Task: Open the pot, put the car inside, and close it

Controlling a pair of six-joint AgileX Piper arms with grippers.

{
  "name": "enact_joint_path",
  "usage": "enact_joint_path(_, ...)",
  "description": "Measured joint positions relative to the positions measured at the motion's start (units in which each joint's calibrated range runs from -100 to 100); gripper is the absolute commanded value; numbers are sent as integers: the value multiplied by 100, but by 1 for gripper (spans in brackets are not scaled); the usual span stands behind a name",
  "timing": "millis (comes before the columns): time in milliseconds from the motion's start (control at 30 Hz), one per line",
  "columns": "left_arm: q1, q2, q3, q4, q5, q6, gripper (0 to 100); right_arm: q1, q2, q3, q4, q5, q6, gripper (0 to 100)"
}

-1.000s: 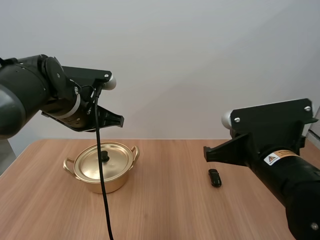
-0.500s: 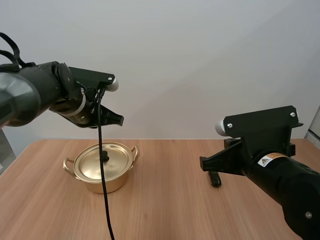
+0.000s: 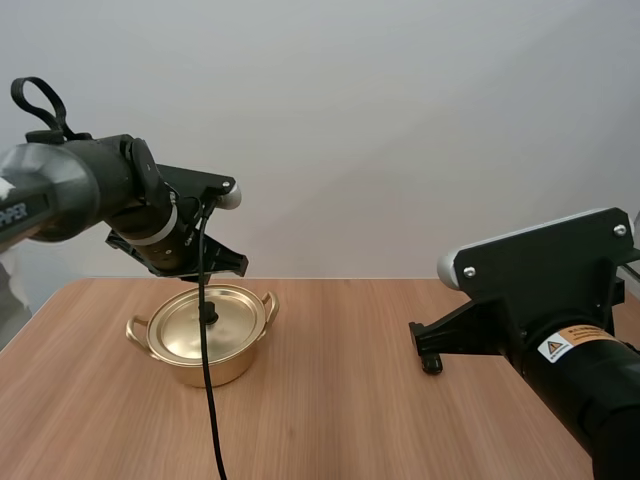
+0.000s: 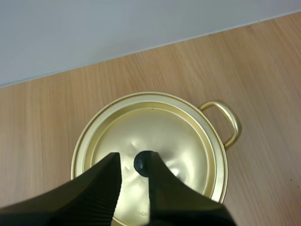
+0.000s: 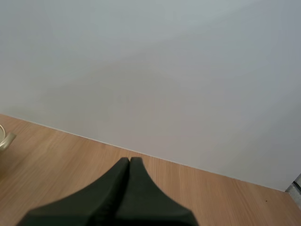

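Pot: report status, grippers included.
Left gripper open, over the lid's knob. Right gripper shut, empty, above the table. Lid on the pot; car on the table near the right gripper. Nothing in the way.

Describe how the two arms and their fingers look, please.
Both arms are rounded black shells. The left arm has a grey section with white lettering and a white ring; the right arm carries a white label with a yellow warning triangle. The fingers are black, tapered, ribbed inside.
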Motion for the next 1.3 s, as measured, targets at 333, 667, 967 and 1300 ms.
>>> enact_joint_path(333, 0, 434, 0, 14, 314, -27, 69, 0, 0, 0, 52, 39, 0, 0)
enact_joint_path(667, 0, 940, 0, 60, 347, -4, 69, 0, 0, 0, 52, 89, 0, 0)
enact_joint_path(967, 0, 1206, -16, 60, -27, 42, 69, 0, 0, 0, 52, 134, 0, 0)
enact_joint_path(1300, 0, 1372, -53, 60, -166, 127, 59, 0, 0, 0, 52, 134, 0, 0)
